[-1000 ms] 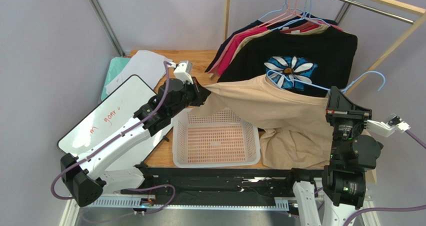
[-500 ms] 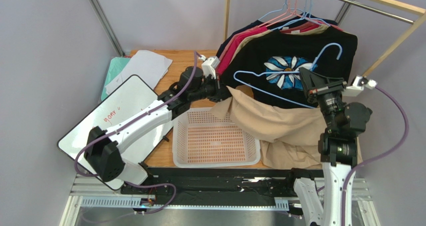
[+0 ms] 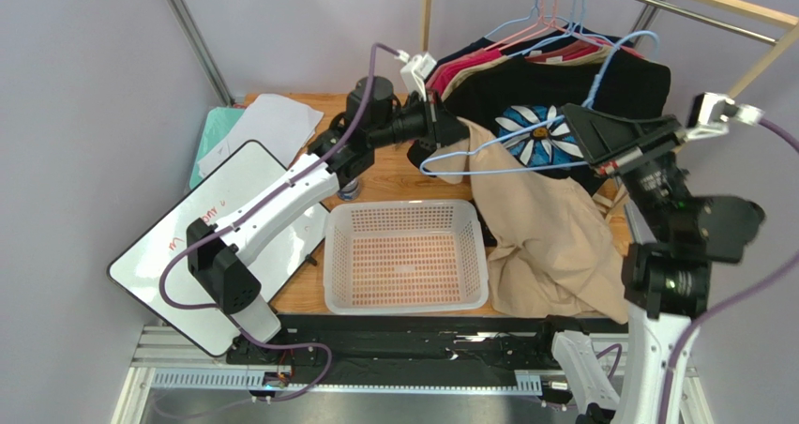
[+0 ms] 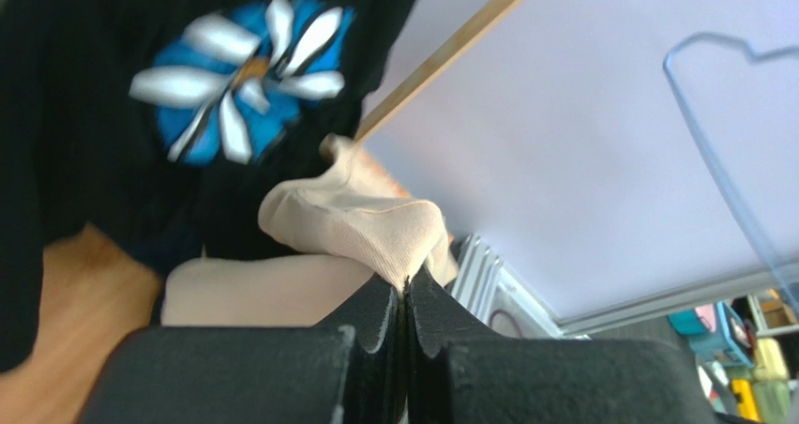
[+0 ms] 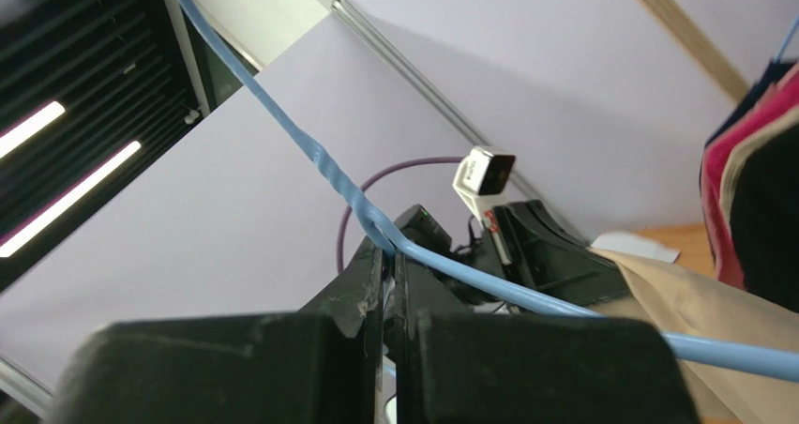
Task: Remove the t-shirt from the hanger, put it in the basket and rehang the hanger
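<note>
L hand (image 4: pixel 405 288) is pinching tight on a fold of the beige t-shirt (image 3: pixel 553 241), sleeve or shoulder edge I think, so any pull is just moving the loose fabric. R hand (image 5: pixel 387 255) is clamping the blue hanger (image 5: pixel 324 166) at the twisted neck just under the hook. That's holding it up and tilted, so the cloth can slip off w/o dragging the frame along. Shirt is bunching at my L fingertips, then draping down below and between both hands onto the table (image 3: pixel 399 185), next to the white basket (image 3: pixel 405 306). The wire is showing bare. The end by L hand is free too. Strip-off is done.
</note>
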Tool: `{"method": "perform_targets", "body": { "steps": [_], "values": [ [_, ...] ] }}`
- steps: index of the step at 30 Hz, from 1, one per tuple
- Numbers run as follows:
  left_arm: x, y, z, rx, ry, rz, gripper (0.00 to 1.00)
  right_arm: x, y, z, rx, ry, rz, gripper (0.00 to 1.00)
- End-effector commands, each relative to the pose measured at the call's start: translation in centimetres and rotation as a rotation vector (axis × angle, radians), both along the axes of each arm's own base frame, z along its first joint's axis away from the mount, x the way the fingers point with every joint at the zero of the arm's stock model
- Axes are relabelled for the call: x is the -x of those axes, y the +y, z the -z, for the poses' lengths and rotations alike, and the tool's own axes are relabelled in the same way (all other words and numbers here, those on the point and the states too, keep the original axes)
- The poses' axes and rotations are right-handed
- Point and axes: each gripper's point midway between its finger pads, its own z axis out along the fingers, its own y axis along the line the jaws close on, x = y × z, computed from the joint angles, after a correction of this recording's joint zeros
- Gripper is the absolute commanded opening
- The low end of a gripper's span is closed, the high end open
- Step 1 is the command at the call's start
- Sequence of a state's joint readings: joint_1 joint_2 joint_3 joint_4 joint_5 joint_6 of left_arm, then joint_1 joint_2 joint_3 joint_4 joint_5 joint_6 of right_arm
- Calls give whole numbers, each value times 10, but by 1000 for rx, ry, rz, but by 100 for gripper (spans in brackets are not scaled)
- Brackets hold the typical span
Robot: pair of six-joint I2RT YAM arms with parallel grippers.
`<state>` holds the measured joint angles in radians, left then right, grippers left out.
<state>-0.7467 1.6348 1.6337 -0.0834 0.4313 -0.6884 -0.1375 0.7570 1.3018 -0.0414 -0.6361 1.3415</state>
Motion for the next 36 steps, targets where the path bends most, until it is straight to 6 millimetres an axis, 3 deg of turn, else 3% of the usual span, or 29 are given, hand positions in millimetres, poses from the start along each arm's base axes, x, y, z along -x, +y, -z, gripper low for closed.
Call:
{"method": "perform_targets", "body": {
  "steps": [1,3,4,6,7,13,16,18,24,30,32,33,36],
  "values": [
    [34,27,-146,152,-310,39,0,61,-35,-20,171,-190,412,0],
    [39,34,-171,151,-360,33,0,74,-46,-20,187,-201,506,0],
    [45,41,-194,158,-413,25,0,76,-54,-16,216,-178,560,0],
    [47,50,-216,170,-461,-4,0,73,-59,-10,235,-161,589,0],
    [54,58,-238,195,-515,-15,0,72,-62,-7,240,-161,607,0],
    [87,102,-317,364,-732,-79,0,39,-56,23,267,-86,540,0],
    [100,121,-337,400,-806,-113,0,14,-48,47,282,-14,463,0],
    [102,127,-339,393,-821,-130,0,-3,-44,65,281,38,417,0],
    [95,152,-345,381,-824,-191,0,-31,-38,97,308,104,352,0],
    [126,205,-384,466,-934,-284,0,-49,-38,123,317,159,328,0],
    [127,211,-384,448,-957,-315,0,-52,-38,127,319,169,322,0],
    [137,218,-387,455,-974,-322,0,-53,-38,127,319,169,322,0],
    [122,208,-365,411,-913,-311,0,-54,-39,130,316,172,326,0]
  ]
}}
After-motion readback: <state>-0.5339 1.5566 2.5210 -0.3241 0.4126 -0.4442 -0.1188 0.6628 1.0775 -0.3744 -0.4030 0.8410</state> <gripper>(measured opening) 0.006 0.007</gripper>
